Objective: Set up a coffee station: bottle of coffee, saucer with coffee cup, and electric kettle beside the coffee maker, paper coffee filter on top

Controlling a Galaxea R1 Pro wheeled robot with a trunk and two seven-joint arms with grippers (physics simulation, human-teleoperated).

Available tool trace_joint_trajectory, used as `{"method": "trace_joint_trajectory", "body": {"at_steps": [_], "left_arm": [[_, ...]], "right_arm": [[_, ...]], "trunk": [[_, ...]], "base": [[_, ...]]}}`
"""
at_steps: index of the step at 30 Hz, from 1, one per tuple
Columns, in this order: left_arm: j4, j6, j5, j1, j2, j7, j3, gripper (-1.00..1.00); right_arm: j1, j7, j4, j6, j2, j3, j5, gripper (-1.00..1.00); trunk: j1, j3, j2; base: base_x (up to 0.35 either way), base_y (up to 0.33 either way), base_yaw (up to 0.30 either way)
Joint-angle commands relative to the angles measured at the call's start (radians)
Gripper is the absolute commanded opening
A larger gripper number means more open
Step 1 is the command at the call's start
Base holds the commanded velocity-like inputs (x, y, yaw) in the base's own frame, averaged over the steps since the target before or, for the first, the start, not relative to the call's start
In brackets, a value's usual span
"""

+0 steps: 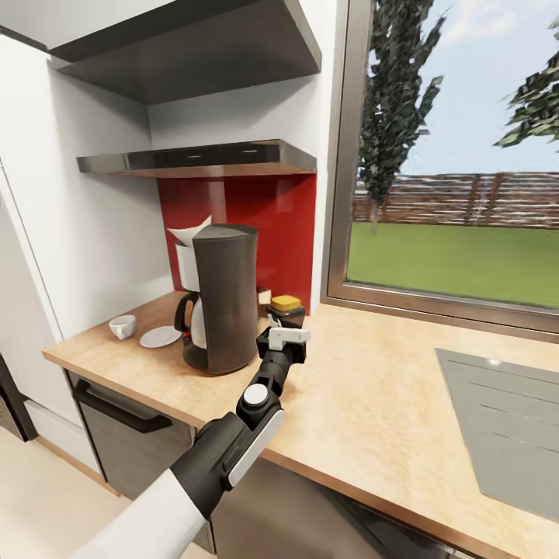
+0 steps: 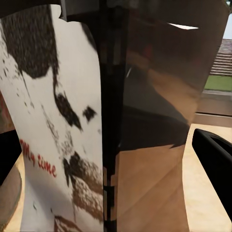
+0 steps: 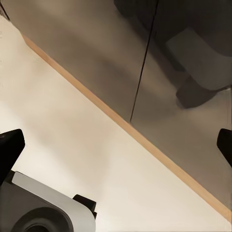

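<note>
The dark coffee maker (image 1: 223, 303) stands on the wooden countertop (image 1: 373, 388) with a white paper filter (image 1: 190, 231) on its top. Left of it a white cup (image 1: 122, 326) sits on the counter beside an empty white saucer (image 1: 160, 336). Just right of the coffee maker is the bottle of coffee (image 1: 286, 303), with a yellow lid. My left gripper (image 1: 286, 324) is around it, hiding its base. In the left wrist view the bottle (image 2: 72, 121), brown with a white label, sits between the black fingers (image 2: 215, 154), which press its sides. My right gripper (image 3: 116, 145) is open over the floor.
A red backsplash and a grey shelf (image 1: 202, 159) are behind the coffee maker. A large window runs along the back right, and a grey draining board is set into the counter at the right. A tall white cabinet (image 1: 70, 217) closes the left end.
</note>
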Motion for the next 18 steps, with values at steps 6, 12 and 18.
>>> {"method": "trace_joint_trajectory", "body": {"at_steps": [6, 12, 18], "left_arm": [[-0.002, 0.005, 0.004, -0.001, 0.0, 0.006, -0.002, -1.0], [-0.001, 0.007, 0.004, -0.001, 0.0, 0.008, -0.002, -1.0], [-0.002, 0.008, 0.004, -0.001, 0.0, 0.012, -0.002, -1.0]], "right_arm": [[0.0, 0.005, 0.001, -0.003, 0.0, 0.007, -0.01, 1.0], [0.0, 0.005, 0.001, -0.003, 0.0, 0.007, -0.01, 1.0], [0.0, 0.005, 0.001, -0.003, 0.0, 0.007, -0.01, 1.0]], "trunk": [[0.0, -0.001, -0.001], [0.0, -0.001, -0.001], [0.0, -0.001, -0.001]], "base": [[0.016, 0.084, 0.0], [0.001, 0.006, 0.0], [0.0, 0.0, 0.0]]}}
